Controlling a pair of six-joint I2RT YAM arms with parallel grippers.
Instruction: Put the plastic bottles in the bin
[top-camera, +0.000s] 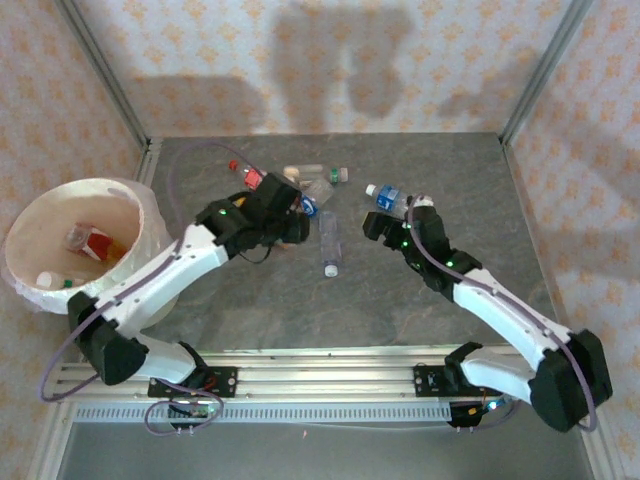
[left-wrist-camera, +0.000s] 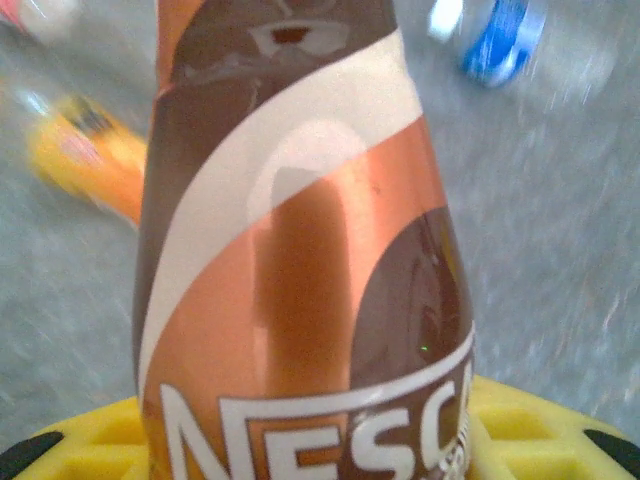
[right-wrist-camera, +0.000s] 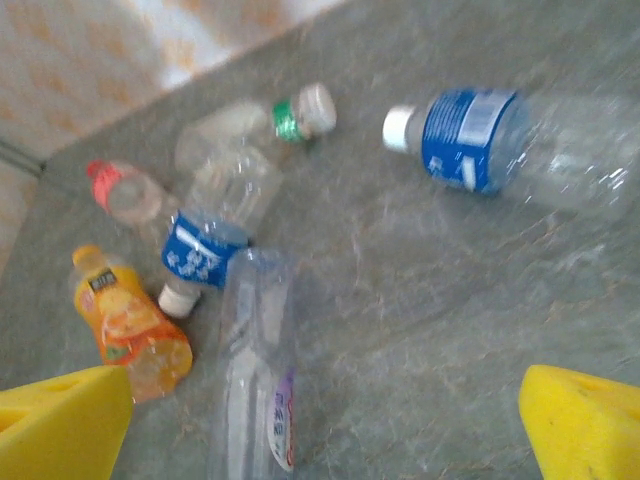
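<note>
My left gripper (top-camera: 285, 222) is shut on a bottle with a brown, orange and white label (left-wrist-camera: 290, 260), which stands close before the left wrist camera between the yellow pads (left-wrist-camera: 545, 425). Several plastic bottles lie on the grey table: an orange one (right-wrist-camera: 130, 325), a red-capped one (right-wrist-camera: 125, 190), a clear one with a green band (right-wrist-camera: 250, 135), a blue-labelled one (right-wrist-camera: 205, 250), a clear one (right-wrist-camera: 255, 380) and another blue-labelled one (right-wrist-camera: 480, 135). My right gripper (top-camera: 372, 228) hangs open above the table, nothing between its pads (right-wrist-camera: 585, 420). The bin (top-camera: 30, 225) stands at the far left.
Two bottles lie inside the bin, a red-labelled one (top-camera: 90, 240) and a white one (top-camera: 55, 282). Patterned walls and metal posts (top-camera: 530, 90) close in the table at the back and sides. The aluminium rail (top-camera: 320, 375) with the arm bases runs along the near edge.
</note>
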